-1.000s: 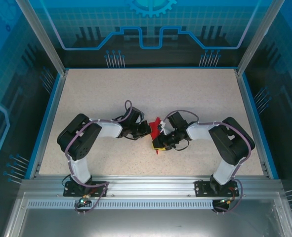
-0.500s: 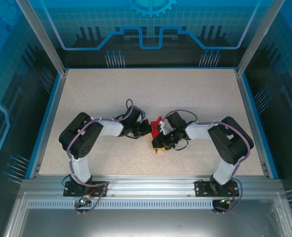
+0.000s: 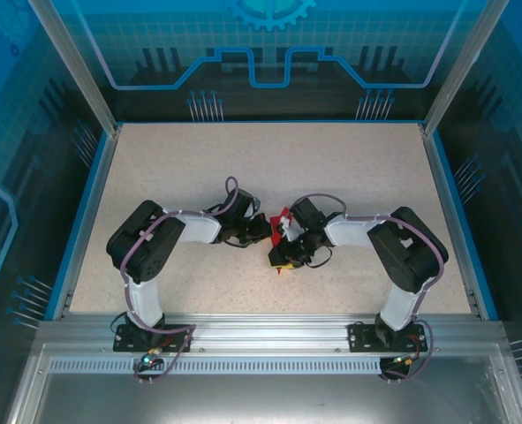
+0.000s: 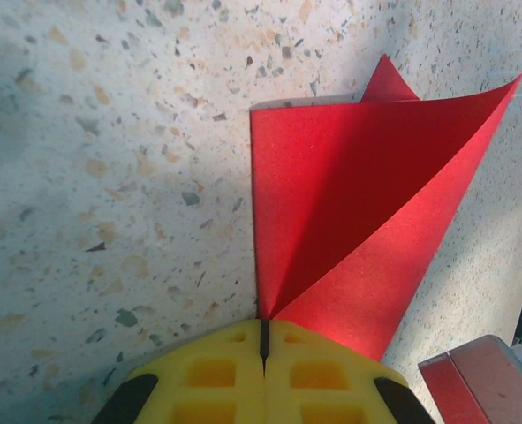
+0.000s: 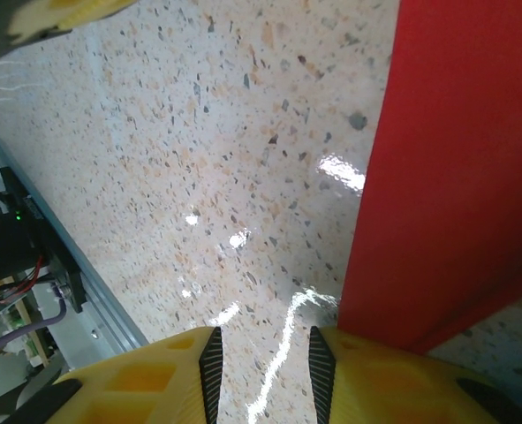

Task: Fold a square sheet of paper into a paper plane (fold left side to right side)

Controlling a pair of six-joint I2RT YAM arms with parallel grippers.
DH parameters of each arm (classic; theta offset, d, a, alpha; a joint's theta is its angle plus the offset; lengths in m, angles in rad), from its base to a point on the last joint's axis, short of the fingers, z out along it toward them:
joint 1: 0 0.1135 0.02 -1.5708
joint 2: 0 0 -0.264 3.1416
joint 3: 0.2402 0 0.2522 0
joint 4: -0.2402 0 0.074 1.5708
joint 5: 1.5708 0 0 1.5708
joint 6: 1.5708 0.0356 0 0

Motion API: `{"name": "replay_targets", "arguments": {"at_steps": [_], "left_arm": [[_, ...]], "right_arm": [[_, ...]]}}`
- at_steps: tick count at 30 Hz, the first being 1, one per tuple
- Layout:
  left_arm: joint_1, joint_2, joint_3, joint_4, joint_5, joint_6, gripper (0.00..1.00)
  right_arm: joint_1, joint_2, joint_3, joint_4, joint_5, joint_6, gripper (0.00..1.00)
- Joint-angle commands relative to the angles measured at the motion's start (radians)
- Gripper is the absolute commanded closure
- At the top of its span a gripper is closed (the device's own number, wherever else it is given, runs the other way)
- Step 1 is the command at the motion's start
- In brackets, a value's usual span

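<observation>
From above, both arms reach inward and meet at the middle of the speckled table (image 3: 172, 168). The paper (image 3: 283, 218) lies between them at the centre of the frame, a small red shape partly covered by the wrists. The left gripper (image 3: 262, 231) is just left of it. The right gripper (image 3: 285, 254) is just below it, its yellow fingers showing.

In the left wrist view, the left gripper (image 4: 263, 340) sits at the bottom centre, its yellow fingers pressed together along a thin seam. The paper (image 4: 331, 203) fills the middle and right. It has a straight vertical edge on the left, and a flap lifts and curls up toward the upper right corner. Its lower point runs down to the finger seam. I cannot tell whether that point is nipped.

In the right wrist view, the right gripper (image 5: 261, 353) is at the bottom edge, its fingers spread with bare table between the black pads. The paper (image 5: 455, 177) covers the right side of the frame, and its lower edge reaches the right-hand finger.
</observation>
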Motion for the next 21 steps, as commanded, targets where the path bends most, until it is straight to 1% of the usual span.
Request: {"name": "replay_targets", "arguments": {"at_steps": [1,7,13,21], "left_arm": [[0.02,0.049,0.002,-0.053,-0.072,0.02,1.0],[0.02,0.051,0.004,-0.059,-0.076,0.02,1.0],[0.023,0.052,0.005,-0.065,-0.079,0.022,1.0],[0.024,0.054,0.005,-0.068,-0.08,0.021,1.0]], "right_arm": [[0.039,0.04,0.005,-0.129,0.066,-0.023,0.65],[0.063,0.033,0.005,-0.169,0.08,-0.04,0.65],[0.094,-0.01,-0.024,-0.171,0.069,-0.038,0.65],[0.112,-0.046,-0.04,-0.168,0.065,-0.04,0.64]]}}
